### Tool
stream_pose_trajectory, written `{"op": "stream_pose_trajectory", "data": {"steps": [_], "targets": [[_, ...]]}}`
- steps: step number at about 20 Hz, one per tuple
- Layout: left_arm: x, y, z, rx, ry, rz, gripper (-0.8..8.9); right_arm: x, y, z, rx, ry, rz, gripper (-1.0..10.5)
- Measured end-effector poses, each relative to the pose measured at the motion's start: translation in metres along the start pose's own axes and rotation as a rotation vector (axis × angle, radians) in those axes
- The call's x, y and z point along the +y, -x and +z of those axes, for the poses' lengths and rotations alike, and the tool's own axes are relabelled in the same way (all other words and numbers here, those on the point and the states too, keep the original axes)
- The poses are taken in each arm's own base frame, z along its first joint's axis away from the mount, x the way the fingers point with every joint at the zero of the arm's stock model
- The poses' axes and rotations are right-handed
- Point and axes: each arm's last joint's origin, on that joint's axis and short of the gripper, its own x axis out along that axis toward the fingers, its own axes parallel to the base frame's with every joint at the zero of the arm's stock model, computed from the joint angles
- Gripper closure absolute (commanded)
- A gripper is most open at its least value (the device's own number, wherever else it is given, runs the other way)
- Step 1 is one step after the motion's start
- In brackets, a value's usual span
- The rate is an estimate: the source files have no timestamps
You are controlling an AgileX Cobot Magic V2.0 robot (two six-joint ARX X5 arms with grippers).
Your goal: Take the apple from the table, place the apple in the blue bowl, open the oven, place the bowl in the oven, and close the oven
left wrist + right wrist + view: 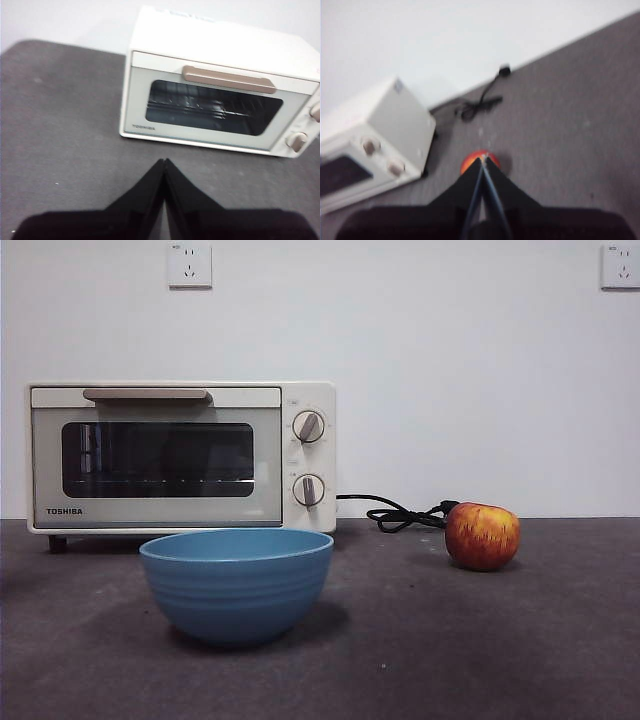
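Note:
The red, yellow-streaked apple (482,535) rests on the table (500,640) at the right, apart from the blue bowl (237,581), which stands empty in the near middle. Behind the bowl, at the left, the cream oven (180,455) has its door closed and its tan handle (147,395) up top. My right gripper (483,160) is shut, held above the table with its tips in line with the apple (475,161), which peeks out past them. My left gripper (164,162) is shut too, hanging in front of the oven (220,105). Neither gripper shows in the front view.
A black cord (400,515) coils on the table between the oven and the apple, with its plug close to the apple. Two wall sockets (190,265) sit high on the white wall behind.

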Motion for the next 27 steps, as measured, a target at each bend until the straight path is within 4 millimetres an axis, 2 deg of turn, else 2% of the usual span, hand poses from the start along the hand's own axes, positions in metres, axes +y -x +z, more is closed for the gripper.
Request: {"op": "stream_pose_trajectory", "data": {"steps": [6,11,15,18,23,27], "targets": [[-0.009,-0.012,0.039,0.143,0.009,-0.022,8.17,0.012,-0.012,0.030,0.262,0.044,-0.089,9.5],[-0.013,-0.021,0.059,0.285,0.021,-0.009,8.17,0.018,-0.029,0.050,0.407,0.047,-0.140,9.5],[-0.012,-0.030,0.057,0.420,0.011,0.012,8.18,0.021,-0.048,0.064,0.462,0.040,-0.136,9.5],[-0.012,-0.031,0.050,0.507,-0.004,-0.009,8.18,0.026,-0.070,0.076,0.526,0.056,-0.047,9.5],[-0.013,-0.031,0.048,0.531,-0.018,-0.076,8.18,0.041,-0.112,0.091,0.671,0.116,0.030,9.5],[-0.014,-0.032,0.048,0.539,-0.014,-0.113,8.17,0.063,-0.147,0.093,0.739,0.210,0.062,9.4]]}}
